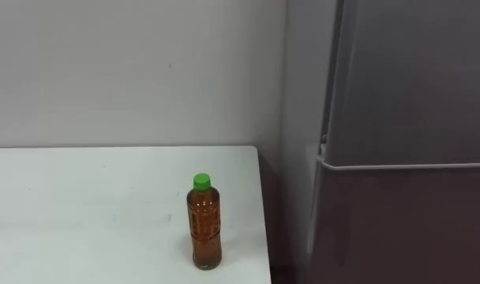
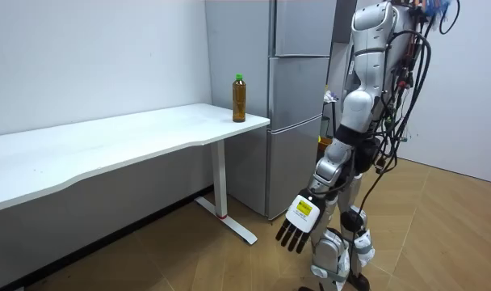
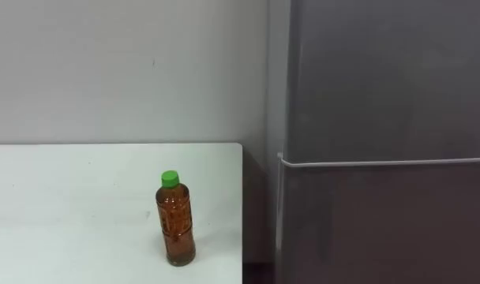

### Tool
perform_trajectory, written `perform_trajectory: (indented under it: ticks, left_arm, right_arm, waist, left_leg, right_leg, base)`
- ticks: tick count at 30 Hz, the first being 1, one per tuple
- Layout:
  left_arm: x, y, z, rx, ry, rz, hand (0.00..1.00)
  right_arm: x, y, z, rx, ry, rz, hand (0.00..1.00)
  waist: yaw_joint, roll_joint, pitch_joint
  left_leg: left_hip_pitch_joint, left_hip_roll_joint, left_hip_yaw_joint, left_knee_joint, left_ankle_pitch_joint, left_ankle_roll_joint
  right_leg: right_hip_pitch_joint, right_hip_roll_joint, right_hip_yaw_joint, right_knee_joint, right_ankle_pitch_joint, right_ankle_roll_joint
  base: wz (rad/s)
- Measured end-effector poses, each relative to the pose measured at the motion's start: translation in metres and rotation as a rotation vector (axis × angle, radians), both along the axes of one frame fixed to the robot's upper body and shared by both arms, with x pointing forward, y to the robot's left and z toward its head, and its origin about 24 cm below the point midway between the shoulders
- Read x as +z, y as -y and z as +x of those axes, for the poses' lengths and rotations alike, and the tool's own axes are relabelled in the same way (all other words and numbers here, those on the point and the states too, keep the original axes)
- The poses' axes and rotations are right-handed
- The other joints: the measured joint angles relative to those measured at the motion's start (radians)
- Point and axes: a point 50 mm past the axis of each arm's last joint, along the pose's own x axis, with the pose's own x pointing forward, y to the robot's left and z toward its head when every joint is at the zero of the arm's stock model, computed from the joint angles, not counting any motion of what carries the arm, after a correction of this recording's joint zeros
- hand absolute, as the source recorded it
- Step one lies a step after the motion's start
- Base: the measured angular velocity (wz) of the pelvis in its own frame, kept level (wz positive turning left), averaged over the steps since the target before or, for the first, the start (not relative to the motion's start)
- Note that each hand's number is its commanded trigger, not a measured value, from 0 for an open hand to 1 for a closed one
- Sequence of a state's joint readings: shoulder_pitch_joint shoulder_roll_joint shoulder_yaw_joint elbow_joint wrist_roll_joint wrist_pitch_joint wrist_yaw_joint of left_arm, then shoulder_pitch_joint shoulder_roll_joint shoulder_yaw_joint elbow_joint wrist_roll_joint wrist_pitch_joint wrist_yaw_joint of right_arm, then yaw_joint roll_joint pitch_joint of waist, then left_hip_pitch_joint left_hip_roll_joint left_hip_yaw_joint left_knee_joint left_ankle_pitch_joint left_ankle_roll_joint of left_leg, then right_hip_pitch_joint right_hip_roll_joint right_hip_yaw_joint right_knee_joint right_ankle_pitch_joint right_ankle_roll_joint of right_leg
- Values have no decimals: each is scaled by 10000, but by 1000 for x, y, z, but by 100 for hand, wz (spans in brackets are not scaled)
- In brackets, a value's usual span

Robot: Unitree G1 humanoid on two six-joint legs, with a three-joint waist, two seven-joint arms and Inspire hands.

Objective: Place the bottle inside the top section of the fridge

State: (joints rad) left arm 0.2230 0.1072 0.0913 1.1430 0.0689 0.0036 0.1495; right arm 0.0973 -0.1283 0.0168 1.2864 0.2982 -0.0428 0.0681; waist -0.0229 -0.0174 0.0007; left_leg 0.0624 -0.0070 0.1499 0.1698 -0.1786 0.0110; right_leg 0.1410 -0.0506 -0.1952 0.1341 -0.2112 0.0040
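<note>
In the left eye view, 1 bottle (image 1: 204, 229) stands upright on the white worktop (image 1: 82, 205), near its right-hand end and close to the front. It is clear plastic with a ribbed, waisted body, filled almost to the neck with amber-brown liquid and closed by 1 round green cap. Any print on its middle is too small to read. The worktop is smooth and matt, with a rounded corner. To the right stands 1 grey fridge (image 1: 406, 118), a plain flat-faced box with 3 doors, 1 above the other. Thin seams divide them, and all are closed. Behind is a bare, pale wall.

The right eye view gives the same layout: the bottle sits apart from the fridge, with the worktop's end between them.

In the room view, the bottle stands at the far end of the long worktop, the end just beside the fridge. The worktop rests on a white metal leg with a flat foot, on a wood-patterned floor. The robot stands upright on that floor at the room view's right, near the fridge. Its left hand (image 2: 300, 218) hangs low by its leg, fingers released and straight, holding nothing.
</note>
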Motion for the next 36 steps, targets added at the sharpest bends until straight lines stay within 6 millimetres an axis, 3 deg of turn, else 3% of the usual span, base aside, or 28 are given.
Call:
perform_trajectory:
  ticks: [13,20,27,31,36]
  left_arm:
    - [0,1,1,-167,-14,-19,0]
    - [-2,1,-9,189,-373,-24,0]
    - [-1,-1,-25,2382,-265,104,0]
    - [3,-11,-21,4380,502,583,0]
    - [9,-23,-8,5453,1483,1174,0]
  right_arm:
    - [0,-3,0,-164,62,273,0]
    - [-1,-3,-3,-574,48,367,0]
    - [-1,-2,-12,-1351,-91,509,0]
    - [-1,1,-13,-1482,-15,585,0]
    - [0,5,-16,-1793,83,641,0]
  waist:
    - [13,51,-5]
    - [47,96,-6]
    - [39,132,2]
    - [17,181,6]
    - [34,234,-3]
  left_leg:
    - [1,-7,-1,5,-1,1]
    - [47,-3,7,12,-3,4]
    - [176,-11,1,11,-25,12]
    - [182,-18,-7,23,-24,14]
    - [177,-25,-41,27,-28,20]
  right_leg:
    - [3,0,5,3,-1,2]
    - [44,0,14,3,-1,2]
    - [195,-6,15,10,-35,23]
    - [193,-13,17,31,-34,22]
    - [183,-19,9,27,-34,24]
  base:
    - [0]
    - [0]
    - [0]
    - [0]
    - [0]
